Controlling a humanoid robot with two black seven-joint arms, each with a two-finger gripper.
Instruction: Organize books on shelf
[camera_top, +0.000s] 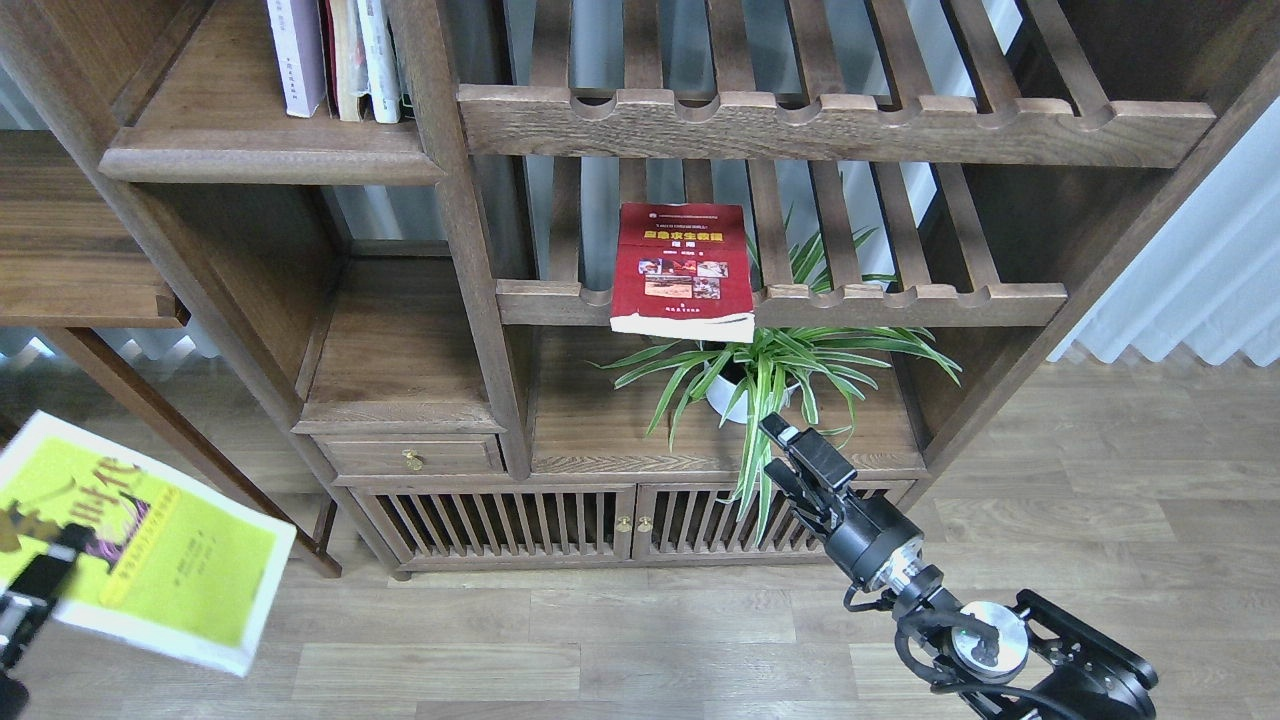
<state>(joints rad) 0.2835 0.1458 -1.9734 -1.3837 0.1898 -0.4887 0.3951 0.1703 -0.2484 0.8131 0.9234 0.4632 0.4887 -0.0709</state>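
My left gripper (55, 565) is at the lower left edge, shut on the yellow-green book (170, 550); one black finger lies across its cover and holds it tilted above the floor. The dark red book (683, 265) lies flat on a slatted rack, its front edge overhanging the rail. The pale lavender book (297, 50) stands on the solid shelf (270, 165) at the upper left, beside other upright books. My right gripper (785, 455) is open and empty, low in front of the plant, well below the red book.
A potted spider plant (760, 375) stands under the red book, its leaves touching my right gripper's area. A second solid board (400, 400) sits above a small drawer (410, 458). Slatted cabinet doors (600, 525) are below. Curtains (1190, 280) hang at the right.
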